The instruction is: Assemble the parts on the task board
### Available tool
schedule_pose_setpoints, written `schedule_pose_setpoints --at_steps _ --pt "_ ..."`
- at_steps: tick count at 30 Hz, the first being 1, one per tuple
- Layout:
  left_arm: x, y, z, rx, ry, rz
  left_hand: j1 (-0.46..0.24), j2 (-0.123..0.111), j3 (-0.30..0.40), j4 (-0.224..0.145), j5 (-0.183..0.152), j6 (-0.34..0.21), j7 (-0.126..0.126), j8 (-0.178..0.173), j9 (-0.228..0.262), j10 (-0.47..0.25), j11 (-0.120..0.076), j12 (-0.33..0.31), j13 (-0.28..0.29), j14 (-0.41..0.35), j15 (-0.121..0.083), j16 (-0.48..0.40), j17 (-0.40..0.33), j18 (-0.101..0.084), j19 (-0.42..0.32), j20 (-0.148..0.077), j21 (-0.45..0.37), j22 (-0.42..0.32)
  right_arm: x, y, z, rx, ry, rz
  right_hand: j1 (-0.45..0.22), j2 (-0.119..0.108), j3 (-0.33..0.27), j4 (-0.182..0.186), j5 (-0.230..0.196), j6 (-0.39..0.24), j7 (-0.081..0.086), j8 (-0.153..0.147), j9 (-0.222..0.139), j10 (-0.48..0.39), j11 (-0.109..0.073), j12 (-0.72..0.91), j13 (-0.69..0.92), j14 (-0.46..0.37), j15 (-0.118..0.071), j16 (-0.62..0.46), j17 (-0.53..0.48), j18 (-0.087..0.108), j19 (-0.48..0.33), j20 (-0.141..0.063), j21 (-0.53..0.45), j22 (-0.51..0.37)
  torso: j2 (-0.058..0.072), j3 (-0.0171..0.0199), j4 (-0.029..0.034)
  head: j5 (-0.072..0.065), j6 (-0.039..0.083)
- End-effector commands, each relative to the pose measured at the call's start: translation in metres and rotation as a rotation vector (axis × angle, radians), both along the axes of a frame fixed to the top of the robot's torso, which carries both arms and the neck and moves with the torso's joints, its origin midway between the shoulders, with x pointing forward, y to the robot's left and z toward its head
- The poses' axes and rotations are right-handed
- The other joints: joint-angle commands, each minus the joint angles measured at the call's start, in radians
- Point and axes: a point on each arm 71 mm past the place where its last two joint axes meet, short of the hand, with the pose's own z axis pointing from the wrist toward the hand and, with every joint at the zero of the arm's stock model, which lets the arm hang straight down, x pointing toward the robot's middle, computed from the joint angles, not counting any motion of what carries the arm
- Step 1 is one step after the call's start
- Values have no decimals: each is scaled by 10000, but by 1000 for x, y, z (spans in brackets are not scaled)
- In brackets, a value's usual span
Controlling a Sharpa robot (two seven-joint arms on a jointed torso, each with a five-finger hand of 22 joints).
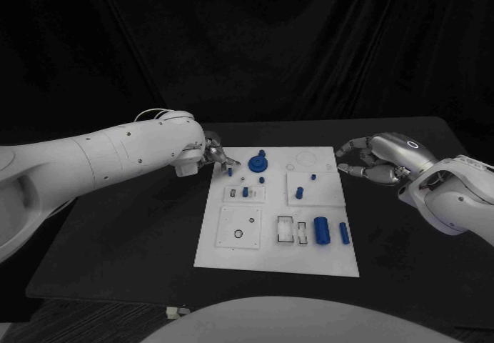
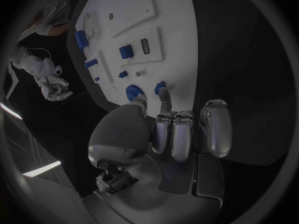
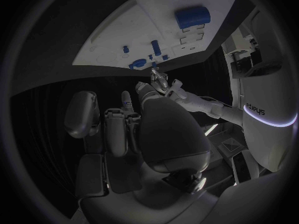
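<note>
The white task board (image 1: 278, 254) lies in the middle of the black table. Blue parts stand on it: a round piece with a knob (image 1: 258, 163), a small peg (image 1: 228, 171), another peg (image 1: 300, 191), and a thick cylinder (image 1: 322, 230) beside a thinner one (image 1: 344, 233). My left hand (image 1: 218, 157) hovers at the board's far left corner. Its thumb and fingers (image 2: 166, 103) are half curled and apart, nothing between them, tips close to the small peg (image 2: 160, 87) and the round piece (image 2: 132, 92). My right hand (image 1: 372, 161) hangs off the board's far right edge, loosely curled and holding nothing.
The board's near half has a square plate with two round holes (image 1: 239, 229) and, beside it, two rectangular outlines (image 1: 291, 230). Bare black table (image 1: 123, 236) lies to either side of the board, and a black curtain hangs behind the far edge.
</note>
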Motion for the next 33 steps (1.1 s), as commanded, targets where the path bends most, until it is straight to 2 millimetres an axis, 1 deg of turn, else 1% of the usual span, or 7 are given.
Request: schedule_pose_setpoints --at_steps 1,11,20,25,29,30,33 --pt "-1 -3 -2 -25 160 -158 114 -13 -57 -25 58 -67 23 -59 -4 1027 70 29 2628 1020 57 26 2630 -31 -76 5 -55 768 0 0 -2 -69 85 -114 92 16 70 4 33 62 1 -10 -9 1029 70 24 2631 782 78 -55 1552 129 -78 -21 -26 1395 -4 4 5 -9 -1" --pt "-2 -2 -7 5 248 -133 156 49 -60 -45 81 -188 79 -188 -41 1027 119 29 2628 1020 103 26 2630 -6 -150 47 -156 706 -1 0 -2 -81 119 -134 92 16 70 4 33 62 1 -10 -9 1029 70 24 2631 782 78 -55 1552 129 -78 -21 -26 1395 -2 2 -3 -14 -1" --pt "-2 -2 -8 7 293 -154 287 119 -46 -145 440 -288 169 -579 -259 1027 205 29 2628 1020 181 26 2630 14 -211 127 -249 682 -1 0 -2 -95 154 -148 93 12 79 1 38 81 -1 -5 -14 1029 69 24 2631 780 77 -67 1538 130 -78 -22 -39 1392 1 5 2 -29 -1" --pt "-2 -3 -9 -10 296 -180 398 168 3 -235 767 -240 193 -770 -385 1027 230 29 2628 1020 208 26 2630 22 -230 160 -285 686 -1 0 -2 -91 154 -156 96 5 87 -4 42 70 0 -15 -23 1029 65 24 2631 778 76 -74 1531 133 -80 -22 -55 1389 1 6 -3 -29 -1" --pt "-2 -3 -9 -31 293 -202 484 188 54 -315 1101 -200 196 -901 -462 1027 237 29 2628 1020 217 26 2630 24 -230 174 -298 702 -1 0 -2 -93 156 -165 98 1 90 -7 43 56 0 -25 -30 1029 62 24 2631 777 73 -79 1524 134 -81 -23 -59 1388 0 4 -4 -34 -1" --pt "-2 -4 -9 -38 298 -216 545 191 96 -373 1325 -183 194 -972 -498 1027 238 29 2628 1020 219 26 2630 26 -232 177 -310 710 -1 -1 -2 -95 159 -169 98 1 90 -7 43 56 0 -25 -30 1029 62 24 2631 777 73 -79 1524 134 -81 -23 -59 1388 0 5 -2 -41 -1" --pt "-2 -4 -9 -23 351 -245 613 192 148 -436 1526 -172 190 -1037 -528 1027 235 29 2628 1020 219 26 2630 28 -235 179 -322 717 -1 -1 -2 -95 161 -173 101 -1 95 -9 44 43 0 -34 -36 1029 58 24 2631 775 71 -85 1518 134 -81 -24 -63 1388 0 4 -3 -36 -1"
